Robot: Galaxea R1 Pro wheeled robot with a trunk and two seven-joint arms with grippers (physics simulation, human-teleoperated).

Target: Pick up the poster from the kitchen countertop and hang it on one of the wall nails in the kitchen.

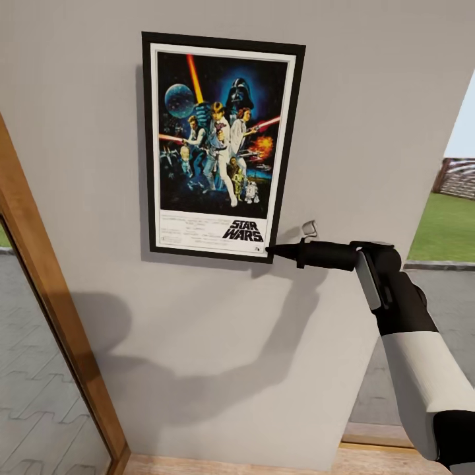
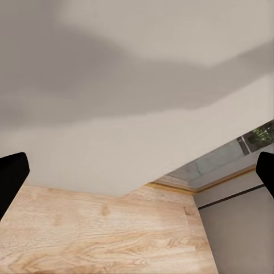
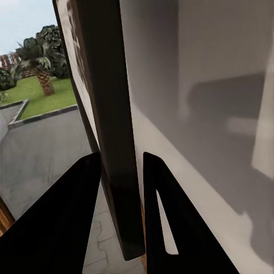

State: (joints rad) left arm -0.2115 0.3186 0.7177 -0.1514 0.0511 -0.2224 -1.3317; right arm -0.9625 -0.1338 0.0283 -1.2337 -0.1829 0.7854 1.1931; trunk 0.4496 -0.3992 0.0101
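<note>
The plain pale grey wall point(image 1: 218, 343) is the landmark for everything else. A light wooden door frame point(image 1: 53, 310) runs slantwise along its left edge, with grey paving behind glass beyond it, and a light wood-grain floor point(image 2: 103, 240) meets the wall's foot. Past the wall's right edge lie green grass and grey paving outdoors.

Held just off the wall, high and a little left of centre, is the upright rectangular Star Wars poster point(image 1: 221, 145) with its thin black frame, white border, dark blue art and black lettering at the bottom. It tilts slightly off vertical.

The right arm, white in its forearm and black at the wrist, rises from the lower right corner in front of the wall, then bends at the wrist so that its black gripper point(image 1: 272, 251) points leftward along the wall, tip at the poster's lower right corner. In the right wrist view the two black fingers point(image 3: 63, 222) sit either side of the poster's black frame edge point(image 3: 111, 114), pinching it, with the wall just behind.

The left gripper's black fingertips point(image 2: 11, 177) stand wide apart with nothing between them, facing the wall's base and floor.

A small pale wire hook point(image 1: 309, 229) sits on the wall just right of the poster's lower corner, above the right gripper.
</note>
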